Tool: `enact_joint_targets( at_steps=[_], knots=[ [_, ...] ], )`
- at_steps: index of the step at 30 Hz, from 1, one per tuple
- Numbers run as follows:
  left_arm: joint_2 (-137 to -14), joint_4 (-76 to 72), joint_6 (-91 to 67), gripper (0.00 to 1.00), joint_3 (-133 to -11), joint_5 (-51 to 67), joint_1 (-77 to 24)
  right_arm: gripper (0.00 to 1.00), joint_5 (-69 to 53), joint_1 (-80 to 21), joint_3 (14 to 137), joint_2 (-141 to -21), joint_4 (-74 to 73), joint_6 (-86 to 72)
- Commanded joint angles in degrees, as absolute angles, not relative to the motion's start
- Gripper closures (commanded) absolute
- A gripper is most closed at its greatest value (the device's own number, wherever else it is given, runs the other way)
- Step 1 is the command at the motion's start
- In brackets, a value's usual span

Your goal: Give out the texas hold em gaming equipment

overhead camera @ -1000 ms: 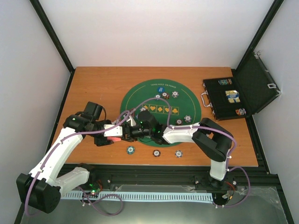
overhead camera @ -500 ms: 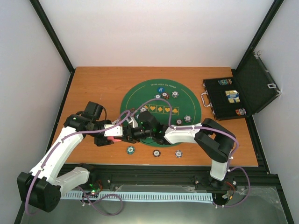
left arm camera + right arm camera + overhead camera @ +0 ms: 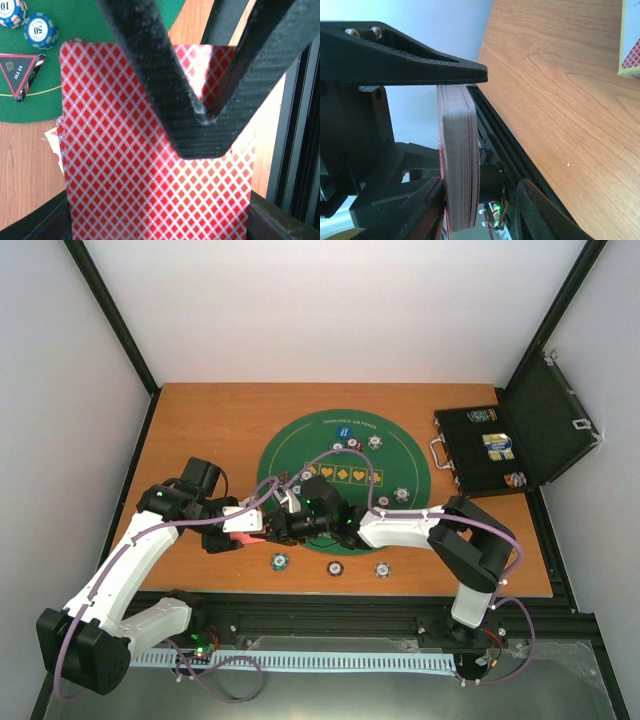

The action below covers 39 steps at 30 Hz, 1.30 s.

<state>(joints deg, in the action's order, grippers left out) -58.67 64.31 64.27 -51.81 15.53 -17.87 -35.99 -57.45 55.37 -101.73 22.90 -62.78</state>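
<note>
- While the left tool (image 3: 245,537) stays out over the near part of the table (image 3: 200,430), it is clenched on the deck of cards (image 3: 125,165), gripping it by its two opposite edges just off the near-left rim of the green mat (image 3: 290,445).
- The deck's red diamond-patterned back faces the left wrist camera, with a dark V-shaped part of the other arm lying across it.
- The right tool (image 3: 280,530) meets the deck from the right. Its fingers are spread, with the deck edge-on between them. One finger is close against one face, and a gap shows at the other.
- A black triangular marker (image 3: 22,75) lies on the mat beside the deck's far-left corner, with two blue-and-white chips (image 3: 40,30) just beyond it.
- A row of three chips (image 3: 335,567) sits on the bare wood near the front edge, below both tools.
- More chips lie on the mat: a far group (image 3: 353,445) and a pair on the right (image 3: 392,498).
- The black case (image 3: 545,425) stands open at the right, well apart from the deck.
</note>
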Motion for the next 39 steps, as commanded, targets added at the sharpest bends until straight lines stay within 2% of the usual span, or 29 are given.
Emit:
enact_joint_targets(
  at_steps=[1,8,14,23,31,35,39],
  knots=[
    [-58.86,63.48,64.35,0.39,-53.73,15.65,-18.28,0.62,-34.73,-57.04,56.08,-99.4,19.78,-61.09],
    [-59.62,61.92,64.23,0.39,-52.25,13.5,-18.28,0.84,-33.99,-56.95,56.32,-97.4,17.89,-60.56],
    [-60.01,61.1,63.43,0.39,-51.79,12.83,-18.24,0.97,-33.41,-56.41,56.12,-95.17,16.17,-59.82],
    [-60.26,60.69,62.73,0.4,-51.43,11.64,-18.28,0.97,-33.89,-52.62,53.92,-90.3,12.07,-57.77],
    [-60.32,60.56,61.98,0.4,-51.51,9.84,-18.31,0.97,-38.94,-42.26,53.67,-88.08,4.48,-51.53],
    [-60.14,61.35,61.66,0.41,-51.97,9.86,-18.28,0.97,-41.21,-37.32,57.99,-91.84,0.29,-47.87],
    [-59.86,62.43,61.19,0.41,-52.6,10.02,-18.27,0.97,-42.86,-34.28,66.77,-101.45,-3.34,-44.9]
  ],
)
